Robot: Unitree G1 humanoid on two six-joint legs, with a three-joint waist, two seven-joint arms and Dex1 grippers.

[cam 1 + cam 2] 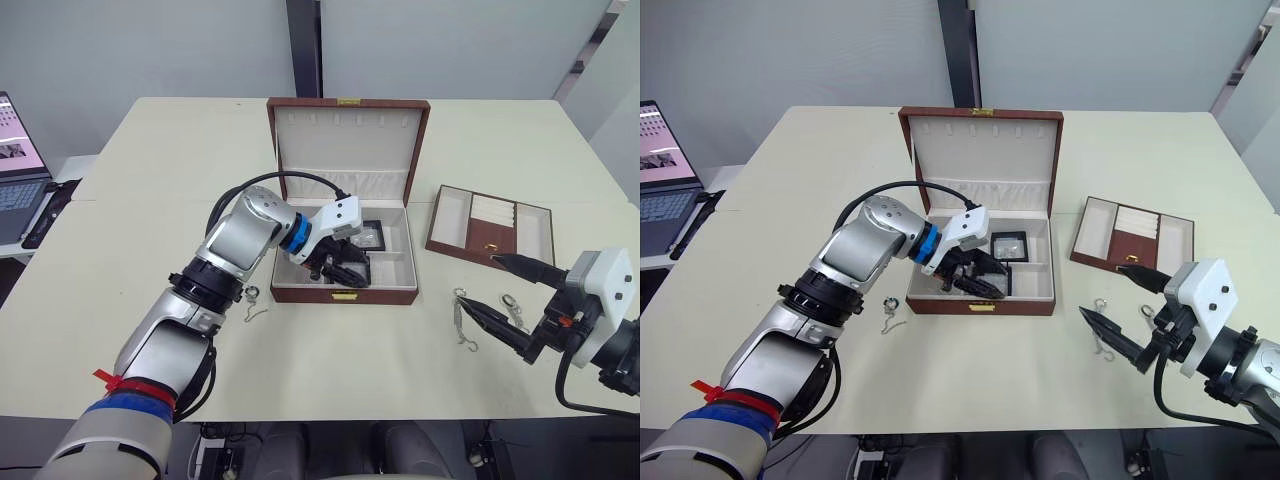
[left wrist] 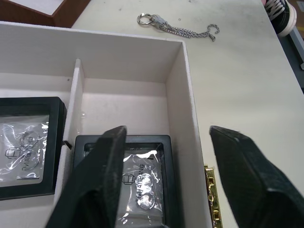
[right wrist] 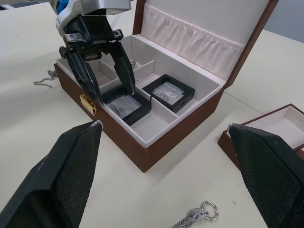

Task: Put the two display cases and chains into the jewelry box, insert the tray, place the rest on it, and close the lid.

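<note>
Silver chains lie nearest on the pale surface (image 1: 120, 160): two long ones (image 1: 466, 320) (image 1: 514, 309) rest side by side between the spread black fingers of the right tool (image 1: 505, 295), which hovers well above them and holds nothing. A shorter chain (image 1: 254, 303) with a ring lies by the jewelry box's front left corner, close beside the left forearm.

Further in, the jewelry box (image 1: 344, 294) stands open near the middle of the surface, gold clasp facing the robot. The left tool (image 3: 108, 76) reaches down into its front compartments with fingers spread wide and empty, one finger inside the box and the other over the front wall by the clasp. One display case (image 2: 137, 180) lies flat in the front compartment directly beneath that tool; the second display case (image 3: 169, 92) lies flat in the neighbouring compartment, past a cream divider.

Right of the box and well apart from it sits the tray (image 1: 490, 226), red centre cell showing.

Behind, the lid (image 1: 346, 133) stands upright, cream inside with a gathered pocket.
</note>
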